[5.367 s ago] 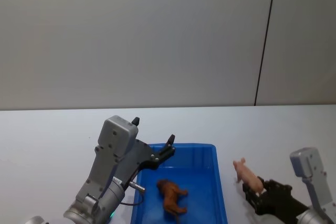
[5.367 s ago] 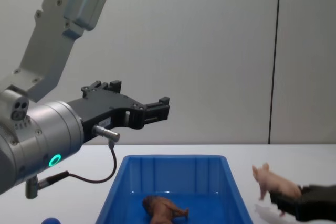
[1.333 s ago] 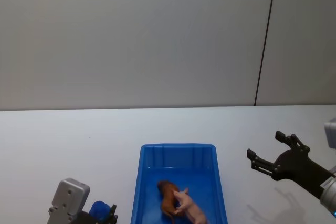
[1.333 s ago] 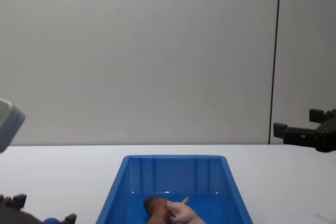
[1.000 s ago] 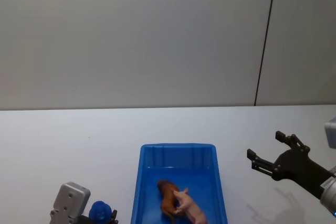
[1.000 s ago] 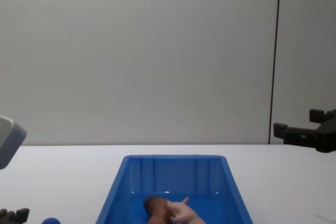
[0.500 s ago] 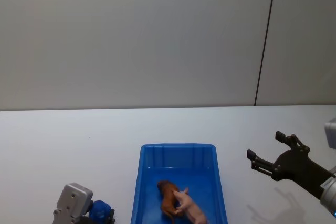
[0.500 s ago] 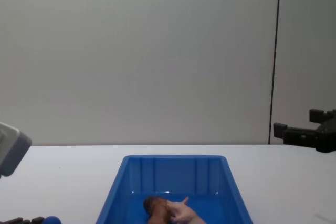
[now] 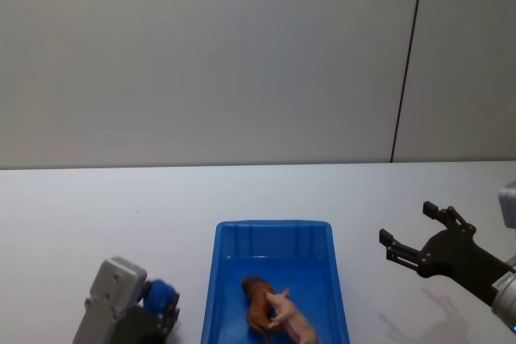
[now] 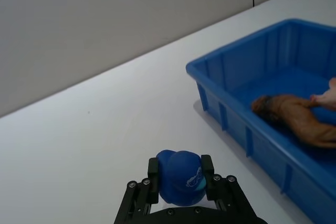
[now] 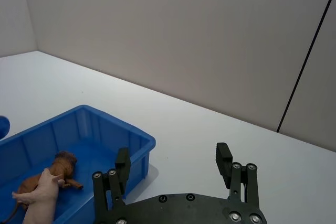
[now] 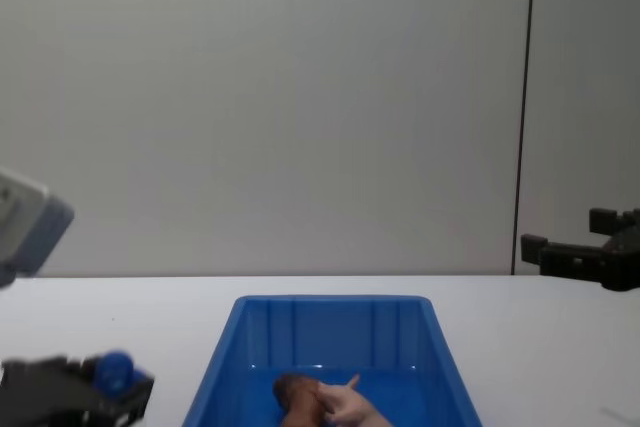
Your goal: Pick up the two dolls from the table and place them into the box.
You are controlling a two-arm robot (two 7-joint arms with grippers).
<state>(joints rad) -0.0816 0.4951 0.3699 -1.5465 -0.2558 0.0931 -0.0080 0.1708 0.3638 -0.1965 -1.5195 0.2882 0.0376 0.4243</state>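
Both dolls [image 9: 274, 316] are seen inside the box [image 9: 272, 231]. Left of the box, a blue toy cap [image 10: 180, 178] is gripped by the left gripper [image 10: 180, 179]; right of it, the right gripper [image 9: 412, 236] is held spread apart.

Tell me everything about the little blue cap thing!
The blue toy cap is small and shiny like plastic, with a tiny pale mark on its front. The left pincer is shut on it, one black finger pressing each side, holding it above the white table. It sits to the left of the blue box, not inside it.
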